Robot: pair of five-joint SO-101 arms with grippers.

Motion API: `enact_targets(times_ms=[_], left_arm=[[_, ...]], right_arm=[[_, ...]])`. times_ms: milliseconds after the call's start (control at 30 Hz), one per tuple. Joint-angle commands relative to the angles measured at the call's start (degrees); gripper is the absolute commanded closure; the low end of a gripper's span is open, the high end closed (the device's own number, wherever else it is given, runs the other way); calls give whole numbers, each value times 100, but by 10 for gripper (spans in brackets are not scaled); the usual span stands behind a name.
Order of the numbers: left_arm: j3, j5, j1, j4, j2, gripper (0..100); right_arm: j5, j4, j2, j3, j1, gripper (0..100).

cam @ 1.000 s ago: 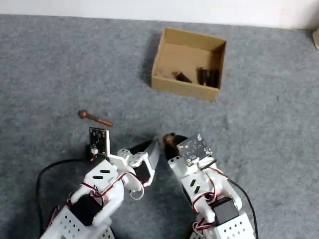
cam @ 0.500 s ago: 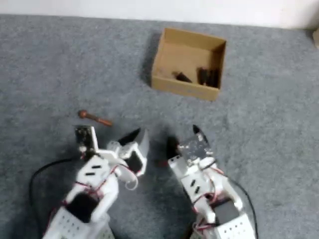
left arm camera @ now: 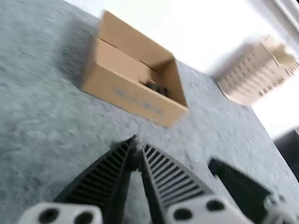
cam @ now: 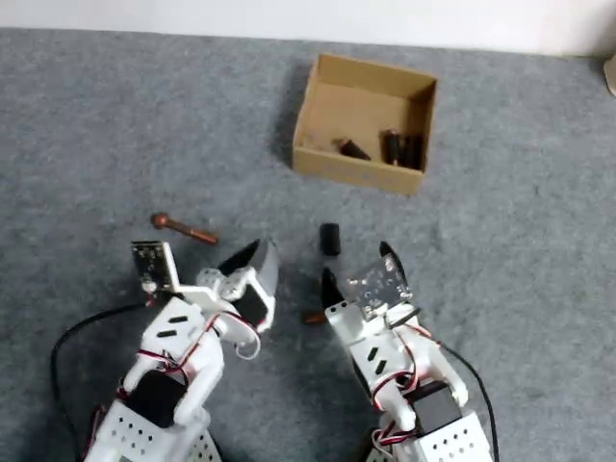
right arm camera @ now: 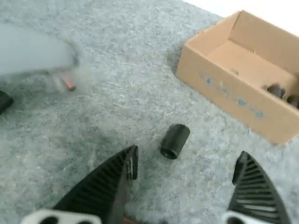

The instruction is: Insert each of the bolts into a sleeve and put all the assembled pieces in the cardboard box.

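A black sleeve lies alone on the grey carpet, just beyond my right gripper, which stands open. In the right wrist view the sleeve sits ahead of the right gripper, a little toward one finger. A copper bolt lies to the left, close to my left gripper, which is shut on nothing. A second copper piece pokes out beside the right arm. The cardboard box at the back holds several dark pieces.
Grey carpet covers the whole surface. The box stands beyond the sleeve, with open carpet between them. A pale wall runs along the far edge. The left arm's cable loops at the near left.
The two grippers, close together a second ago, have parted. My right gripper has opened and stayed almost in place, and the sleeve now lies on the carpet. The left arm swung away to the left.
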Motion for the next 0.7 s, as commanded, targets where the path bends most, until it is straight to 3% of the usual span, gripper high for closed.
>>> enact_targets(times_ms=[0, 133, 300, 433, 667], left_arm=[[101, 237, -532, -431, -13, 992], [66, 571, -910, -484, -13, 992], [-66, 598, -1253, -466, -4, 992], [-101, 818, -1596, -457, -4, 992], [-101, 905, -1771, -475, -4, 992]], right_arm=[[-343, 286, 4, -374, -119, 707], [-554, 505, 479, -848, -163, 707], [-659, 365, 3064, -2044, -251, 707], [-1231, 84, 5165, -3275, -180, 707], [-2101, -462, 7371, -4558, -180, 707]])
